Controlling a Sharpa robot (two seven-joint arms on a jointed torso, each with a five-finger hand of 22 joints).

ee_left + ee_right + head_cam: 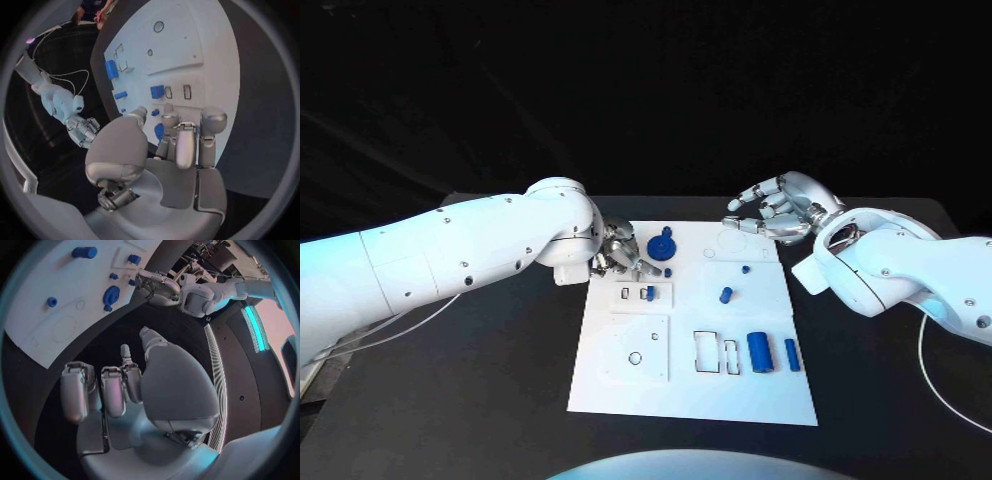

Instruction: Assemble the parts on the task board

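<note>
Nearest the head camera lies the near edge of the white task board (689,400), a long plate in the middle of the black table (473,400). Taking the board as the landmark: the left arm (430,250) reaches in to its far left corner, and the left hand (617,253) sits just over that corner, fingers pointed down and slightly spread. Whether the fingertips (212,120) pinch anything I cannot tell; they hover close to a round blue keyed part (661,245) on the board's far end. The right arm (906,275) comes in beside the board's far right edge, and the right hand (776,215) hangs beyond the far right corner, off the board, palm down and inward, fingers loosely curled and apart, holding nothing.

On the board, towards its near right, a blue cylinder (759,352) lies beside a slimmer blue bar (792,355), with rectangular slots (708,353) just left of them. A small blue peg (726,295) stands mid-board, and a tiny blue piece (651,293) sits just beside the left-hand slots.
</note>
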